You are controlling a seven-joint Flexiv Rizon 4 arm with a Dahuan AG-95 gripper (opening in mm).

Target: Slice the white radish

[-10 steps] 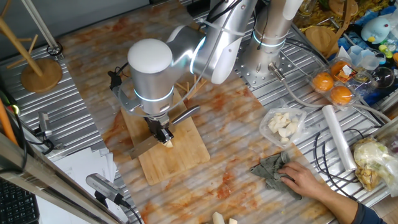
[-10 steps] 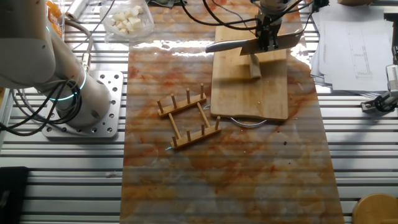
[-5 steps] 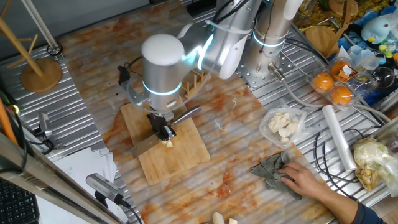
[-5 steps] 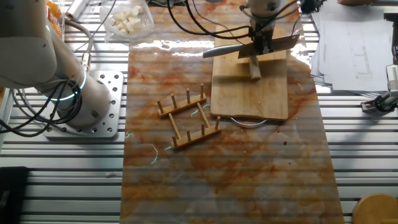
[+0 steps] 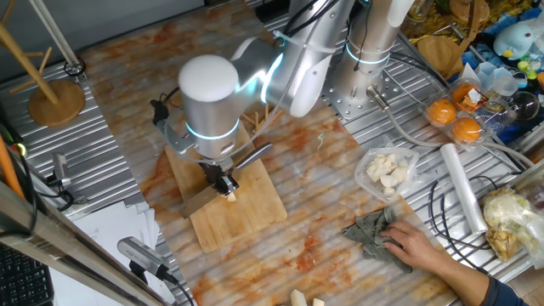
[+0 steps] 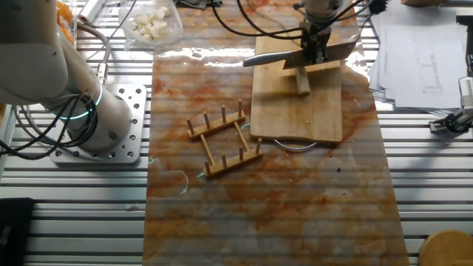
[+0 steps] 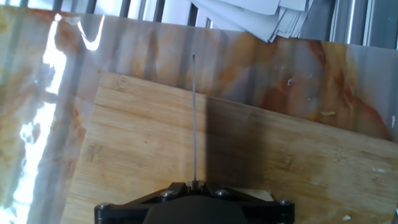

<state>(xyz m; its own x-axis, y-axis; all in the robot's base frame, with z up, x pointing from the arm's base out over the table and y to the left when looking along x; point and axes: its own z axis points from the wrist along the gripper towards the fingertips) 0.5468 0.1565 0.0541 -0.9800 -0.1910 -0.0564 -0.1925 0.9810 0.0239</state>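
The white radish [image 6: 303,81] is a pale strip lying on the wooden cutting board [image 6: 299,118]; its end shows under the hand in one fixed view [image 5: 229,196]. My gripper [image 5: 223,180] is shut on a knife [image 6: 336,50], held across the board right over the radish. The silver handle [image 5: 255,155] sticks out one side and the blade [image 5: 197,202] the other. In the hand view the blade [image 7: 194,118] shows as a thin edge-on line above the board [image 7: 137,149]; the radish is mostly hidden by the hand there.
A wooden rack [image 6: 225,140] lies beside the board. A plastic bag of whitish pieces [image 5: 387,170], oranges [image 5: 455,119] and a film roll [image 5: 463,191] are at the right. A person's hand holds a grey cloth [image 5: 374,231]. Papers [image 6: 421,44] lie beyond the board.
The arm's upper joint swung right half a second ago and is back left now. The knife stayed over the radish, shifting only slightly.
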